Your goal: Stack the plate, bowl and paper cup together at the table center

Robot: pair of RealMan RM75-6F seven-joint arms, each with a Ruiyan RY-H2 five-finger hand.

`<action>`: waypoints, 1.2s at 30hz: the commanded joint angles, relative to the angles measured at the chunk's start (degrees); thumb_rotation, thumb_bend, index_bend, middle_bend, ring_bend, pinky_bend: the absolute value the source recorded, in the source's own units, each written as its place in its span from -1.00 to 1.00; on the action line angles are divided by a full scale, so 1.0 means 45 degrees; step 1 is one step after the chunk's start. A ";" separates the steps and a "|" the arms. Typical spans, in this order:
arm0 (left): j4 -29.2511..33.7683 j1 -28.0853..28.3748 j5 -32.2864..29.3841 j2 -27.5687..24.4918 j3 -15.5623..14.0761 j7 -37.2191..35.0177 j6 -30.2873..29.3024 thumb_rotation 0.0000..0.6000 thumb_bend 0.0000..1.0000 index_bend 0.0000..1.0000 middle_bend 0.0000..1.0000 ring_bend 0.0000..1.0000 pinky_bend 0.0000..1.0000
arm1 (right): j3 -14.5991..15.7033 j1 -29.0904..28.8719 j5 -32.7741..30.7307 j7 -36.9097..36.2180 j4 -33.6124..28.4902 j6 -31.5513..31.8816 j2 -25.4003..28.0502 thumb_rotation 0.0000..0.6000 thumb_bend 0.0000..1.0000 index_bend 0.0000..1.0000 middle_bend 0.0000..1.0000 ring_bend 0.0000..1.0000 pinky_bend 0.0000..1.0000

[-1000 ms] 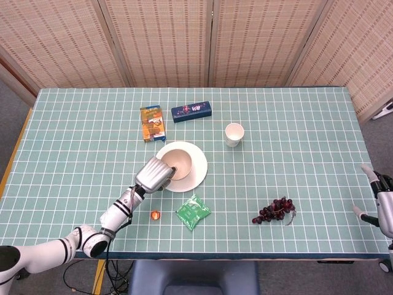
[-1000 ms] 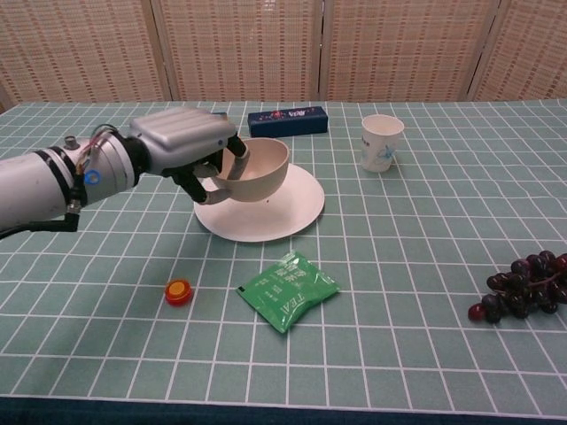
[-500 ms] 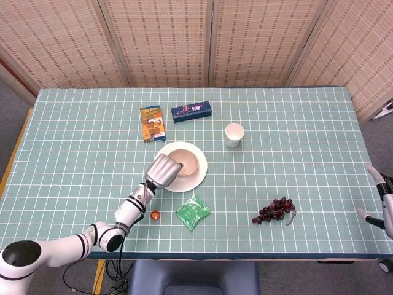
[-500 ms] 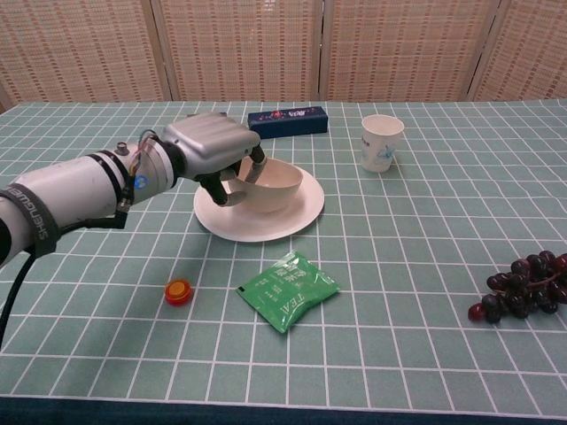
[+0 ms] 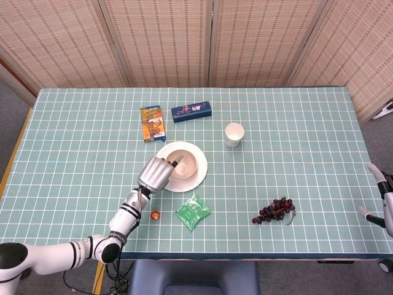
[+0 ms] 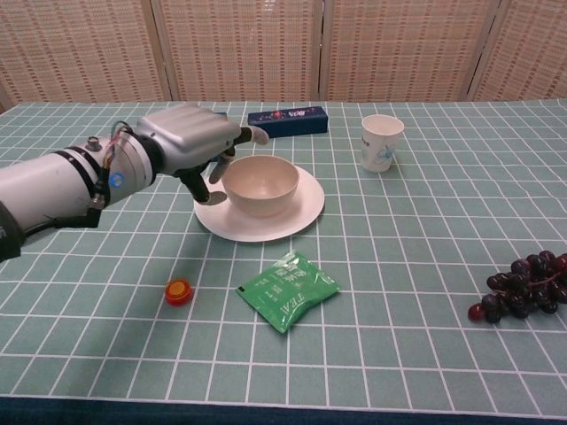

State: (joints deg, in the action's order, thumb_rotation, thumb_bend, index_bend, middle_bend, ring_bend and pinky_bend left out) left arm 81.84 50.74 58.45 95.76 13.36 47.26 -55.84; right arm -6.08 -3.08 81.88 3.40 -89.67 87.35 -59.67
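Sitting upright on the one plate near the middle of the surface is the single bowl. The left hand hovers just beside it, fingers released, grasping nothing. One paper cup stands apart toward the far edge. The right hand shows at the right edge; its fingers are spread open.

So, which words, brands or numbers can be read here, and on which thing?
None reads clearly.
Blue box: pale print, too small.
Orange box: pictures and print, blurred.
Green packet: white print, too small.
Cup: bluish mark, unreadable.
Left arm: no lettering legible.
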 commanded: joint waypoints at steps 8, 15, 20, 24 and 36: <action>0.4048 -0.2032 -0.0495 -0.3235 -0.0812 -0.0444 -0.2369 1.00 -0.46 -0.90 -0.52 -0.45 0.08 | 0.0051 -0.0274 0.0168 0.0231 -0.0376 -0.0488 0.0164 1.00 -1.00 -0.76 -0.53 -0.53 -0.21; 0.4454 -0.3234 0.0018 -0.4485 -0.1228 -0.1737 -0.3495 1.00 -0.46 -0.88 -0.53 -0.46 -0.01 | 0.0121 -0.0583 0.0192 0.0305 -0.0536 -0.1122 0.0295 1.00 -1.00 -0.76 -0.54 -0.54 -0.21; 0.4310 -0.4349 0.0577 -0.5232 -0.1646 -0.2977 -0.4411 1.00 -0.46 -0.84 -0.53 -0.46 -0.06 | 0.0093 -0.1086 0.0227 0.0498 -0.0717 -0.1878 0.0391 1.00 -0.98 -0.76 -0.54 -0.57 -0.21; 0.4161 -0.5104 0.1131 -0.5549 -0.1968 -0.3824 -0.5025 1.00 -0.46 -0.82 -0.53 -0.46 -0.07 | -0.0054 -0.1677 0.0001 0.0865 -0.0990 -0.2764 0.0520 1.00 -0.95 -0.76 -0.58 -0.61 -0.21; 0.3813 -0.6822 0.3284 -0.6169 -0.2890 -0.5875 -0.6237 1.00 -0.46 -0.75 -0.53 -0.46 -0.12 | -0.1255 -0.4901 -0.1840 0.1513 -0.0631 -0.6881 -0.0228 1.00 -0.82 -0.80 -0.76 -0.73 -0.21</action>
State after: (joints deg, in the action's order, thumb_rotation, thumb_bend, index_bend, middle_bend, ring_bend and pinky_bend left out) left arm 99.33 20.89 72.21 68.39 0.93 21.73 -83.20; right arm -10.08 -21.85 76.31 9.05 -93.38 60.01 -59.21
